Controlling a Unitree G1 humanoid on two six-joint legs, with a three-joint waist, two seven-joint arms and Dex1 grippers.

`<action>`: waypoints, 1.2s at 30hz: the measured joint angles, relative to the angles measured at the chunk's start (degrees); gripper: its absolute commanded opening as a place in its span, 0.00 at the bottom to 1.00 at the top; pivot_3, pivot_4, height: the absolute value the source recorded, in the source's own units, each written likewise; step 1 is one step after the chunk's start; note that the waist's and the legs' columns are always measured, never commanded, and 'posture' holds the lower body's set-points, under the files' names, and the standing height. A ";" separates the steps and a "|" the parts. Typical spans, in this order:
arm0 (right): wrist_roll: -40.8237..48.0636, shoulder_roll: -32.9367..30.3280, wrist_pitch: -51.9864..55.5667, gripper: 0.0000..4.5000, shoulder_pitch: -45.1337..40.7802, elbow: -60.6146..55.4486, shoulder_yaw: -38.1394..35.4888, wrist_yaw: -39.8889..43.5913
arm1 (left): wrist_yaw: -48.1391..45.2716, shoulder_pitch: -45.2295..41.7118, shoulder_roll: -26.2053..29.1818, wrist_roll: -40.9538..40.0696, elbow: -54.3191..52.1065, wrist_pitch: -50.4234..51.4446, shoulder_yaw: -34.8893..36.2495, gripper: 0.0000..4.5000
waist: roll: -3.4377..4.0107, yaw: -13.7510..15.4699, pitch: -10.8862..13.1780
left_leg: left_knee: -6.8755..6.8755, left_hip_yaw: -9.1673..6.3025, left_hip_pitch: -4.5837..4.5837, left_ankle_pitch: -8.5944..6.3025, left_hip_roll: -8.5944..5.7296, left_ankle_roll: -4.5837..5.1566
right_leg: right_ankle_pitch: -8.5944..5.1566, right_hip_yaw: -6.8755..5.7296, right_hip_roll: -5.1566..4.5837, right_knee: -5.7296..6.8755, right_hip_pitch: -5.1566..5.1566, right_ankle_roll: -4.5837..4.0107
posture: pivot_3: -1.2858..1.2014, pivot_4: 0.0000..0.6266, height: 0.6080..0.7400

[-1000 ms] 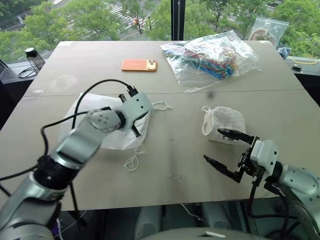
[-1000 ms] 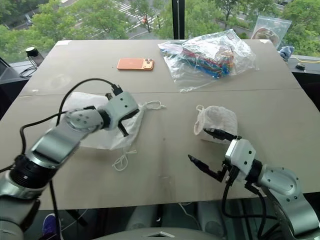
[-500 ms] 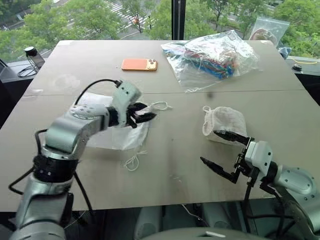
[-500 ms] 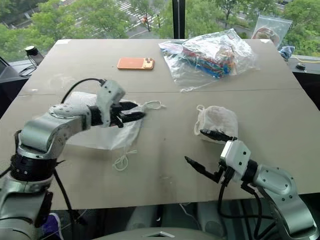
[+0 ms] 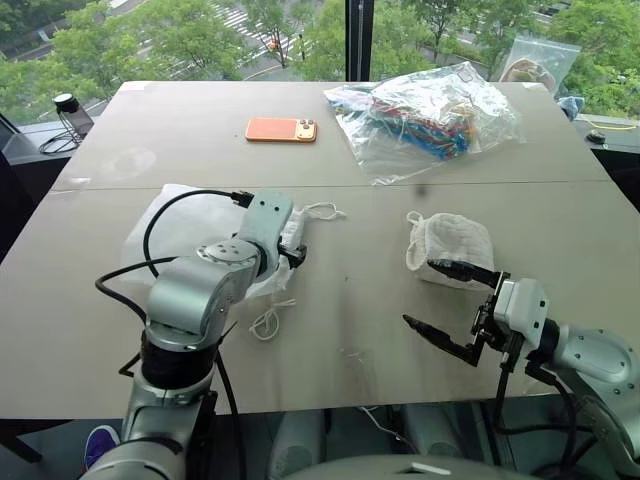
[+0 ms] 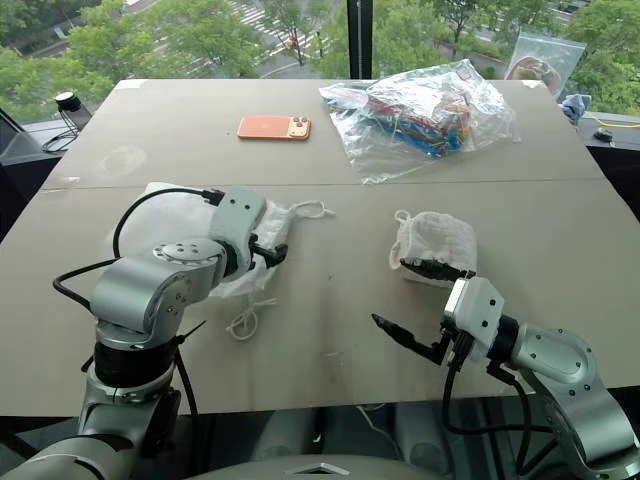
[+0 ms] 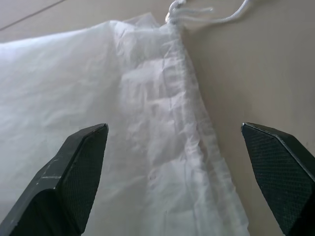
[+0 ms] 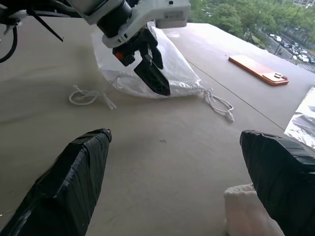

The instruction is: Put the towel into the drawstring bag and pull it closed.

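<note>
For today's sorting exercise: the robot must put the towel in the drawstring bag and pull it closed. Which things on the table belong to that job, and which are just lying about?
Belong to the job:
towel
bag

Just lying about:
phone
plastic bag of coloured items

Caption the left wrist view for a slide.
Open left gripper poised over the drawstring bag's gathered mouth.
</note>
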 measured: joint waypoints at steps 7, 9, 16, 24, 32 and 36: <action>0.28 -0.20 0.58 1.00 -0.12 -0.07 -0.90 -0.06 | 0.94 1.94 -0.70 3.23 5.95 -9.85 -3.86 0.32 | 0.00 0.06 -0.04 | 0.00 0.00 0.05 0.00 -0.01 0.00 | 0.05 -0.01 -0.02 0.00 0.04 -0.09 | 0.52 0.24 0.95; 0.28 -0.20 0.84 1.00 -0.10 -0.11 -1.05 -0.21 | 1.23 2.73 -0.31 4.35 6.07 -11.86 -4.89 0.12 | 0.00 -0.15 -0.04 | 0.00 0.03 0.07 0.00 -0.01 0.00 | 0.02 0.02 -0.02 0.01 0.04 -0.04 | 0.52 0.24 0.95; 0.22 -0.19 1.74 1.00 -0.28 -0.31 -1.10 -1.08 | 1.37 8.61 1.82 8.95 5.97 -23.76 -8.88 0.00 | 0.01 0.00 -0.04 | -0.02 0.04 0.06 0.00 -0.01 0.00 | 0.11 0.03 -0.04 -0.01 0.04 -0.20 | 0.52 0.24 0.95; 0.27 -0.14 2.76 1.00 -3.30 -0.04 -0.98 -0.93 | -28.97 12.99 22.45 6.22 16.63 -65.97 -7.68 0.00 | 0.02 0.08 -0.03 | -0.06 0.10 0.04 0.00 0.02 0.00 | -0.04 0.00 -0.05 -0.05 -0.02 -0.47 | 0.52 0.24 0.95; -0.38 0.50 2.12 1.00 -2.48 0.19 -0.28 -1.03 | -52.42 7.73 28.37 -1.17 38.01 -76.06 0.17 0.00 | 0.04 0.15 -0.02 | -0.07 0.15 -0.06 -0.01 0.00 0.02 | -0.14 0.01 -0.08 -0.12 -0.03 -0.25 | 0.52 0.24 0.95; -1.56 1.59 1.83 1.00 -2.37 0.19 1.43 -1.32 | -56.36 7.16 25.82 -7.50 39.08 -67.41 1.61 0.00 | 0.04 -0.07 -0.02 | -0.07 0.09 -0.05 -0.01 0.03 0.02 | -0.11 -0.02 -0.04 -0.04 -0.05 -0.17 | 0.52 0.24 0.95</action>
